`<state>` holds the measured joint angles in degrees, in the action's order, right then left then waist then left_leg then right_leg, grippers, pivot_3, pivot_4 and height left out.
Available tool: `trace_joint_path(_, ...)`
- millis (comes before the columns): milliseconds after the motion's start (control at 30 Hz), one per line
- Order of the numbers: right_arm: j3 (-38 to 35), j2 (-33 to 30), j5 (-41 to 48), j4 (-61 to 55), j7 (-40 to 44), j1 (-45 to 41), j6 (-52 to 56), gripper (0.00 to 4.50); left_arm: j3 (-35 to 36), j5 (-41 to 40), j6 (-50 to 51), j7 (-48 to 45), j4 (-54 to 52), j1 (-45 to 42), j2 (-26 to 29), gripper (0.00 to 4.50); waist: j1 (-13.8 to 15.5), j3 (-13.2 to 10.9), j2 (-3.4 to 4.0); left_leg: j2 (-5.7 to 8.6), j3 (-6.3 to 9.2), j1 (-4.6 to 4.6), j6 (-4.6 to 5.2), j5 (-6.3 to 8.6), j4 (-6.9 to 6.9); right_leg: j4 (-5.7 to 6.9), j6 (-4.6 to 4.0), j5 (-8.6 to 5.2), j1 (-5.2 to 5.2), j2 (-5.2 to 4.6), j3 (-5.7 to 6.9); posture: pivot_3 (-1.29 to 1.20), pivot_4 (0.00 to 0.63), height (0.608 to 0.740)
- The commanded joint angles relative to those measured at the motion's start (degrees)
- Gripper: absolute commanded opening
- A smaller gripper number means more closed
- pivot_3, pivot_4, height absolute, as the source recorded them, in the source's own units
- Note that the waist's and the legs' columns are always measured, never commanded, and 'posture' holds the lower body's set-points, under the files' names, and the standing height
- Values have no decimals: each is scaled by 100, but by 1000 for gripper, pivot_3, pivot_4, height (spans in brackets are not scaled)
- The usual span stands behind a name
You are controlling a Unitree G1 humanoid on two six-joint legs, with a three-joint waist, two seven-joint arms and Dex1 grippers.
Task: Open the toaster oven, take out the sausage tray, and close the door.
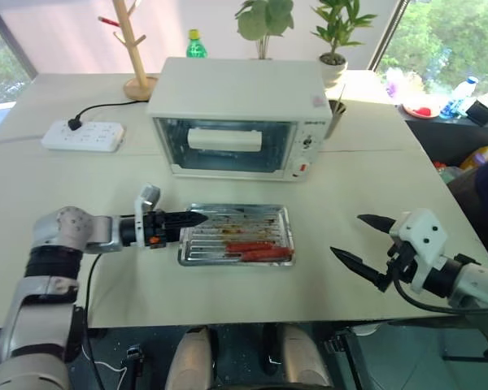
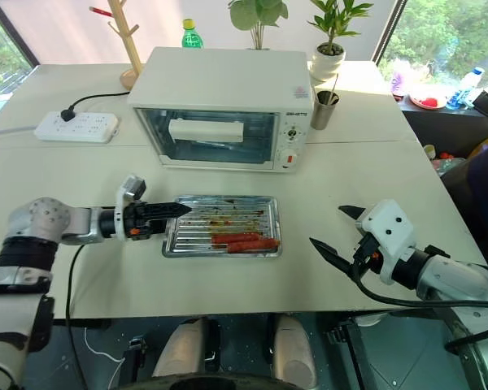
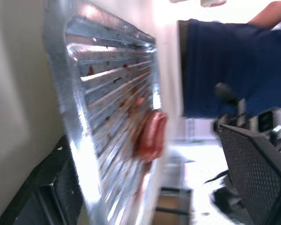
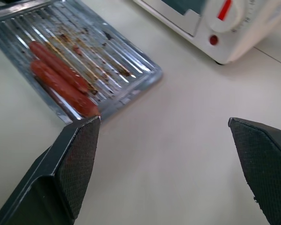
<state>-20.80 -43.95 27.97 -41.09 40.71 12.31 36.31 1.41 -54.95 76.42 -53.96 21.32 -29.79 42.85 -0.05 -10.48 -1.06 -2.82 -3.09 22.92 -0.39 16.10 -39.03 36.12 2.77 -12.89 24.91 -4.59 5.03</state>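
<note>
I log: shallow ribbed silvery sausage tray (image 2: 222,225) on the tabletop (image 2: 374,179), near the white toaster oven (image 2: 221,107); left end effector (image 2: 172,210) open at its left rim; right end effector (image 2: 337,230) open, well apart.

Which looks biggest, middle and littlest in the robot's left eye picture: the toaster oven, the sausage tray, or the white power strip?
1. toaster oven, by far the biggest.
2. sausage tray, though it sits nearer the camera, which helps.
3. power strip, the littlest.

white toaster oven (image 1: 236,101) w/ red switch (image 1: 302,169), silvery ribbed sausage tray (image 1: 236,236), reddish-brown sausages (image 1: 260,249), white power strip (image 1: 83,136)
</note>
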Motion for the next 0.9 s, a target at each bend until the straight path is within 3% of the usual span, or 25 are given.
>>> trace_joint_path(33,70,-362,-86,434,485,-314,-407,4500,-108,1135,-1402,-629,-930,1540,1372,4402,-155,0,-3,-8,-2,-6,-1,1,9,1,-9,-4,0,0,-5,0,150,717)
trace_joint_path(167,235,-645,-81,1113,826,-860,-574,4500,227,1790,-3117,-1150,-1440,2657,2102,4402,-210,18,37,-1,-1,-106,-2,1,93,-1,-53,-37,-31,-2,-32,0,150,717)
trace_joint_path(333,334,-1040,549,1639,1767,-1499,-297,4500,1112,1670,-3628,-1141,-2049,2475,2172,4402,-61,-3,60,-3,14,-104,-3,1,113,1,-50,-56,-14,17,-26,0,150,717)
trace_joint_path(433,370,-1389,1004,1914,2345,-1926,83,4500,1535,1443,-3645,-1318,-2504,2161,2264,4402,46,-17,40,-5,14,-38,-10,-5,95,6,-68,-40,35,19,-17,0,150,717)
trace_joint_path(667,796,-1990,1181,2564,3314,-2853,317,4500,1950,1150,-3411,-1670,-2970,1529,2571,4402,77,-26,27,20,-16,-18,-9,-2,91,-15,-23,-31,36,-10,-24,0,150,717)
trace_joint_path(900,1168,-1883,848,2915,3362,-3334,48,4500,2217,1112,-3262,-1901,-3241,1651,2773,4402,72,-32,23,21,-29,-24,-10,-3,91,0,-13,-32,42,5,-23,0,150,717)
